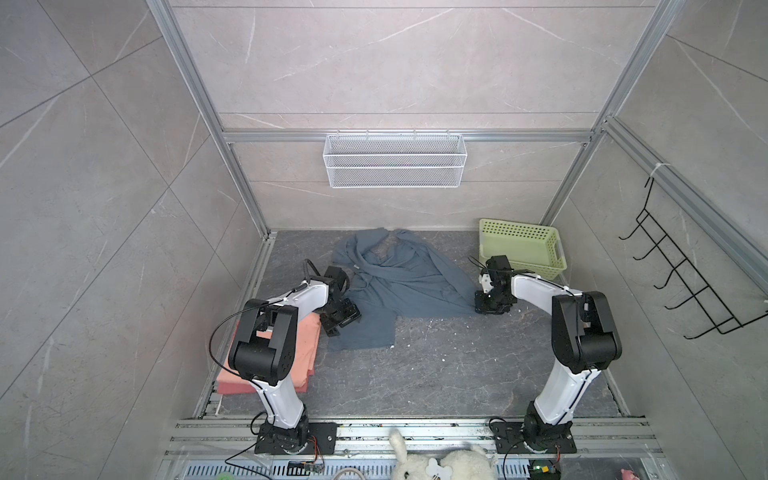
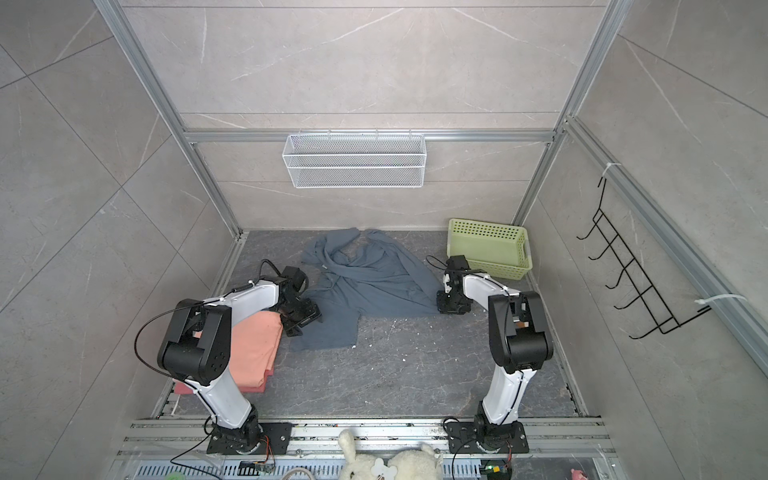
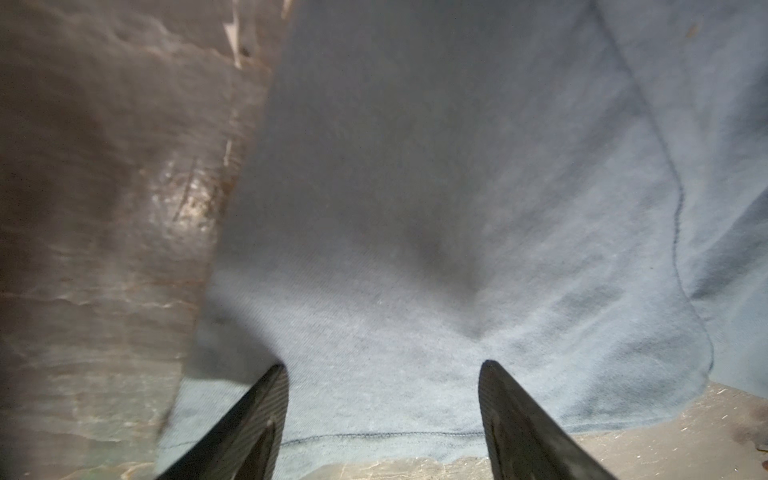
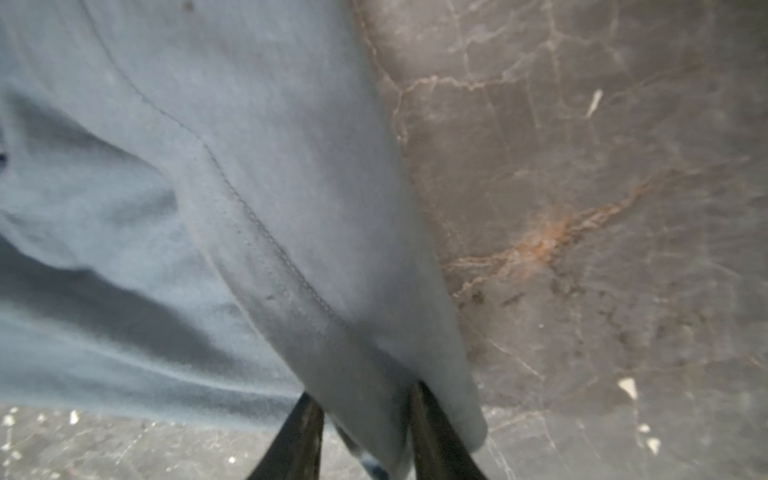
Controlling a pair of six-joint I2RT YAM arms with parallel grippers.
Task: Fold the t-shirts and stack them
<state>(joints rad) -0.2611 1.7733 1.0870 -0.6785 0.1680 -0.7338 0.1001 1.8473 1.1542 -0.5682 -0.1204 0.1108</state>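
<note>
Even, diffuse overhead light fills both top views, bright on the pale grey marbled wall panels point(image 1: 374, 62) and dimmer on the dark veined stone surface point(image 1: 436, 374), where shadows are faint and soft-edged. The silver aluminium frame rails point(image 1: 189, 83) splay toward the corners, stretched by a wide lens. Both wrist views are dim and blurred: the crumpled slate blue-grey cotton t-shirt point(image 3: 415, 208) lies out of focus, shadow pooled in a dimple, and glare whitens a patch of stone beside it.

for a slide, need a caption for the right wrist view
Right tool part open around a hemmed edge of the blue-grey t-shirt over the dark tabletop
</note>
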